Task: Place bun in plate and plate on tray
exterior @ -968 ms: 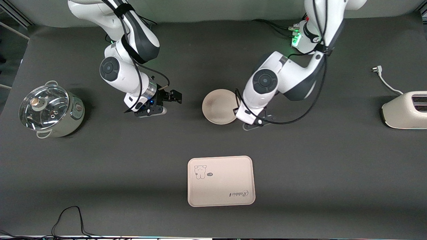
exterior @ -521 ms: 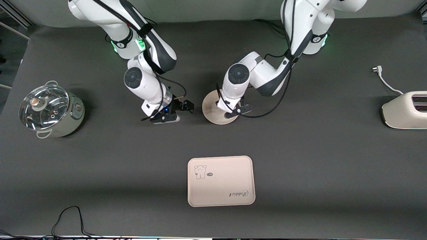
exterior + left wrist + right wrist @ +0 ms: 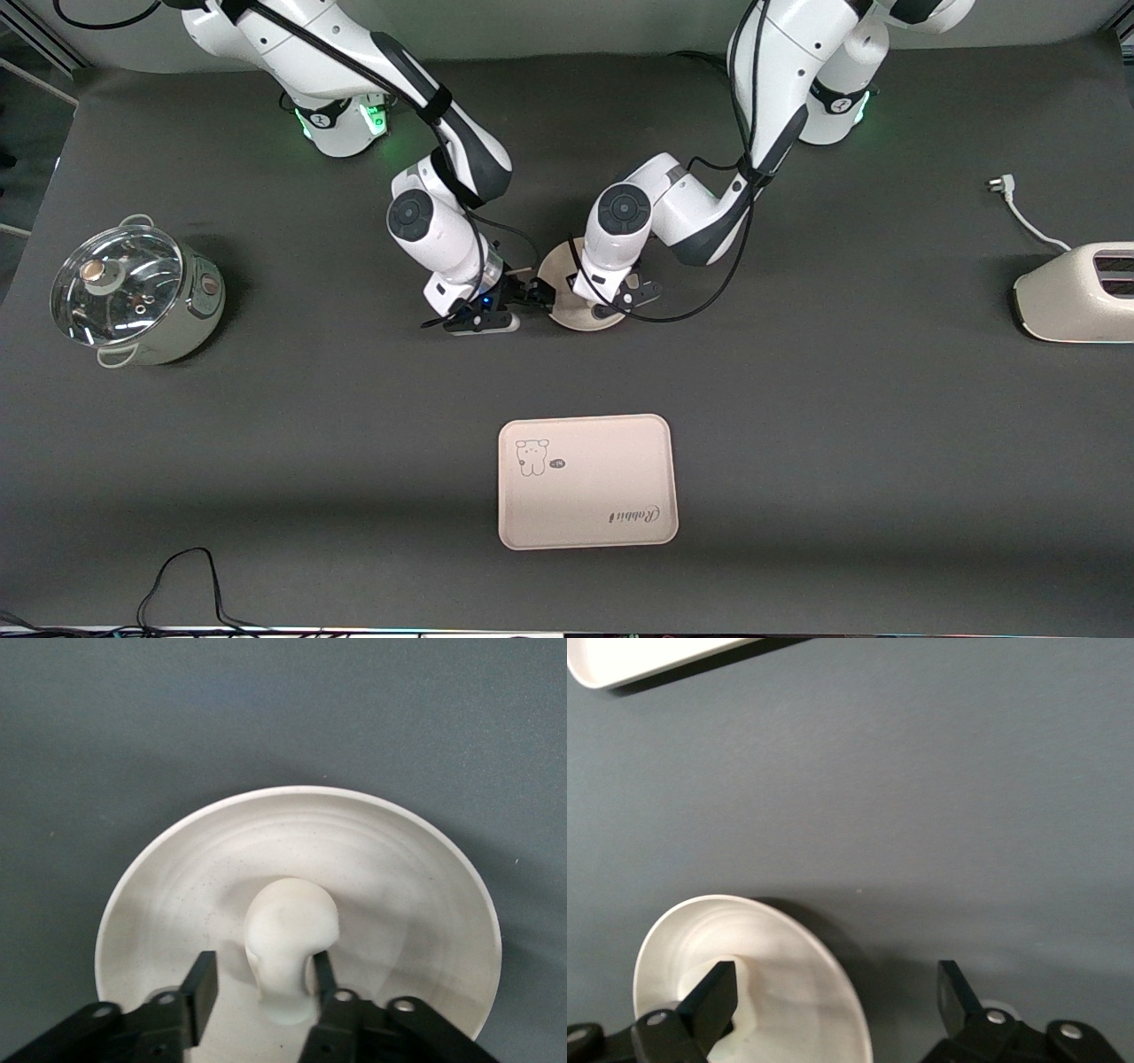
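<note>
The small white, smooth, half-round bun (image 3: 291, 948) lies in the round cream-beige shallow plate (image 3: 416, 895), near its middle. The left pincer (image 3: 260, 979) is over the plate with the bun between its two black fingers (image 3: 202, 979). One finger is against the bun, the other stands a little away from it, so the pincer is apart and does not clamp the bun.

The plate (image 3: 567, 310) rests on the dark grey counter (image 3: 842, 425), between the two arms and mostly covered by the left arm in the front view. The right pincer (image 3: 540, 292) is at the plate's edge toward the right arm's end of the counter. In the right wrist view its fingers (image 3: 713, 997) are wide apart, one over the plate (image 3: 806, 966) and the other over the bare counter, holding nothing.

The cream-beige rectangular tray (image 3: 587, 481) with rounded corners, a cartoon animal and "Rabbit" script lies nearer to the front camera, well apart from the plate. A cream-white pot with a glass lid (image 3: 133, 292) stands at the right arm's end of the counter. A cream toaster (image 3: 1076, 292) with a white cord stands at the left arm's end.
</note>
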Tool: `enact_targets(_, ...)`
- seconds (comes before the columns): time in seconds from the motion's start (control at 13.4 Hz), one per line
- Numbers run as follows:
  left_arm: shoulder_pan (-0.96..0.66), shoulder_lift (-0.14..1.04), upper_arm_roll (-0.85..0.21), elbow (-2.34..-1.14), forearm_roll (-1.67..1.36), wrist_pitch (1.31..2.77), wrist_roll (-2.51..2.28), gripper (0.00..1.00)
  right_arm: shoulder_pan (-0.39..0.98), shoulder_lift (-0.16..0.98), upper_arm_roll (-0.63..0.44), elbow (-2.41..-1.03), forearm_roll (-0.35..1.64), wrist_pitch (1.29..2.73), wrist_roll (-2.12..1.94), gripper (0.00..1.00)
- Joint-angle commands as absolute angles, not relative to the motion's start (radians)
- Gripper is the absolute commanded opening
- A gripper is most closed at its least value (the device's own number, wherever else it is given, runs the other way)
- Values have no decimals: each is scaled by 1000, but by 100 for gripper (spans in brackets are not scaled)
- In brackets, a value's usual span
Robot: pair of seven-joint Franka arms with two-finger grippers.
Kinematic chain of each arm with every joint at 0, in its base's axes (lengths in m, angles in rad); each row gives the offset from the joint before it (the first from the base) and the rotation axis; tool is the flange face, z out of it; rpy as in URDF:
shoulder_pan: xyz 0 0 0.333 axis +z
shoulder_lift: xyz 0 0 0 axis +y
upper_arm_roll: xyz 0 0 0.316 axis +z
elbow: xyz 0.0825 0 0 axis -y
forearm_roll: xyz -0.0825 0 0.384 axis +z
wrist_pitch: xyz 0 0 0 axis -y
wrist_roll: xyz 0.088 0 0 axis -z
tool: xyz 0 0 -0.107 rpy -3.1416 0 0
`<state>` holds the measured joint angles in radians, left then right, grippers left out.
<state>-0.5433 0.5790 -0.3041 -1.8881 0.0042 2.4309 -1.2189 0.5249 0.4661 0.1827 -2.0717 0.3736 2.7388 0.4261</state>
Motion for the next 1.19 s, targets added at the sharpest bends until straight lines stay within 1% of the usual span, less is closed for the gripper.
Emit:
enact_targets(0.0, -549, 557, -295, -1891, 21, 2419, -1250, 99, 549, 506, 175, -2034, 388, 2740, 434, 100)
enact_targets(0.22, -528, 519, -287, -1882, 31, 2343, -1244, 99, 555, 521, 175, -2037, 381, 2732, 430, 100)
enact_targets(0.45, -445, 445, -287, -1865, 83, 2219, -1191, 99, 607, 523, 167, -2060, 380, 2732, 430, 100)
enact_targets(0.6, -370, 387, -287, -1845, 81, 2125, -1045, 99, 644, 523, 166, -2085, 379, 2734, 428, 99)
enact_targets(0.74, -313, 316, -264, -1818, 71, 2048, -930, 99, 669, 534, 160, -2098, 374, 2734, 425, 87)
enact_targets(0.82, -314, 286, -211, -1793, 66, 2017, -876, 99, 669, 537, 146, -2098, 353, 2734, 404, 82)
enact_targets(0.97, -313, 244, -146, -1767, 52, 1962, -720, 99, 667, 538, 144, -2097, 344, 2732, 397, 75)
enact_targets(1.04, -311, 226, -109, -1764, 45, 1944, -647, 99, 664, 537, 140, -2095, 341, 2731, 382, 64)
enact_targets(1.12, -310, 209, -79, -1764, 40, 1927, -584, 99, 661, 532, 130, -2095, 339, 2718, 371, 45)
